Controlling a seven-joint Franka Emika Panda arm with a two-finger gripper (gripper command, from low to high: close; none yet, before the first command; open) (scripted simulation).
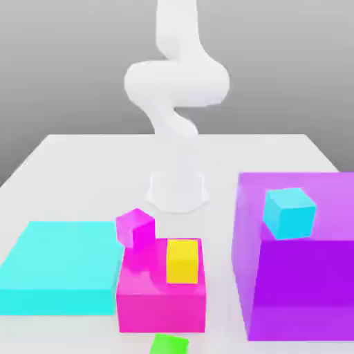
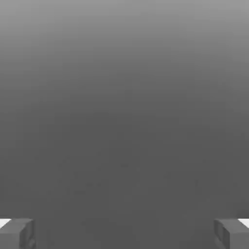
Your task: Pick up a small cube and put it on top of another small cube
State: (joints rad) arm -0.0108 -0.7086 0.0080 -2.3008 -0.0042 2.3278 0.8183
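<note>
Down at the near edge lies the green cube (image 1: pixel 169 343), just before the hot-pink block (image 1: pixel 161 296) carrying the yellow cube (image 1: pixel 183 261). Behind, the magenta-violet cube (image 1: pixel 135 227) leans tilted against that block. The gripper (image 2: pixel 124 233) is spread wide, holding nothing.

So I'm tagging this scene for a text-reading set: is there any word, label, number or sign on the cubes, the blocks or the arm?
None. The green cube, magenta-violet cube, yellow cube, cyan cube, hot-pink block, purple block, cyan slab, white arm and table are all plain, with no writing.
</note>
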